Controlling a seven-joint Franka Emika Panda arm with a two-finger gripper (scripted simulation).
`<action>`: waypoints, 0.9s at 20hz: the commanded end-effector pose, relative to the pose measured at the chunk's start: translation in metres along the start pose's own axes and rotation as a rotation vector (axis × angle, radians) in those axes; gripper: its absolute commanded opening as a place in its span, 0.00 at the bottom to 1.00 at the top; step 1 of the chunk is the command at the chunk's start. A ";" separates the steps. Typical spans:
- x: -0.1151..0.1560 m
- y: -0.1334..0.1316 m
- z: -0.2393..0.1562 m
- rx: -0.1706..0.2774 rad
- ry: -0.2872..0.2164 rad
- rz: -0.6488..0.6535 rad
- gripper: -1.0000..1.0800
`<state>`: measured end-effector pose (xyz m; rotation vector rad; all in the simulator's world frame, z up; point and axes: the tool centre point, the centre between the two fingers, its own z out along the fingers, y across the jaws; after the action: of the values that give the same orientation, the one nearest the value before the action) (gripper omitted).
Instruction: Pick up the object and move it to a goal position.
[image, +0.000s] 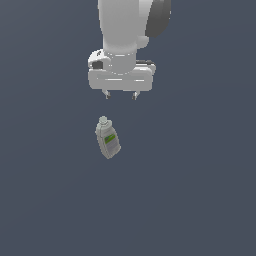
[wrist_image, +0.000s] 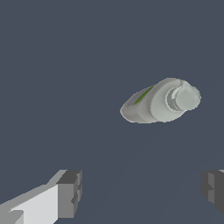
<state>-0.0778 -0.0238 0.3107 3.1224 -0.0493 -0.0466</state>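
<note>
The object is a small pale grey-green bottle (image: 107, 138) with a round cap and a green-and-white label. It stands upright on the dark grey surface in the middle of the exterior view, cap pointing up. In the wrist view the bottle (wrist_image: 157, 103) shows cap first, with a green strip of label on its side. My gripper (image: 120, 95) hangs above and behind the bottle, apart from it. Its two fingers are spread wide and hold nothing. In the wrist view the gripper (wrist_image: 142, 190) shows both fingertips (wrist_image: 70, 192) far apart, with the bottle beyond them.
The dark grey surface (image: 200, 190) fills both views. The white arm (image: 125, 30) rises out of the exterior view's top. No other objects or edges show.
</note>
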 end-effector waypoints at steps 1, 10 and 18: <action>0.000 0.000 0.000 0.000 0.000 0.000 0.96; -0.002 -0.005 -0.006 -0.020 0.012 -0.060 0.96; 0.001 -0.003 -0.005 -0.018 0.012 -0.029 0.96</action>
<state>-0.0775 -0.0202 0.3161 3.1050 0.0136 -0.0288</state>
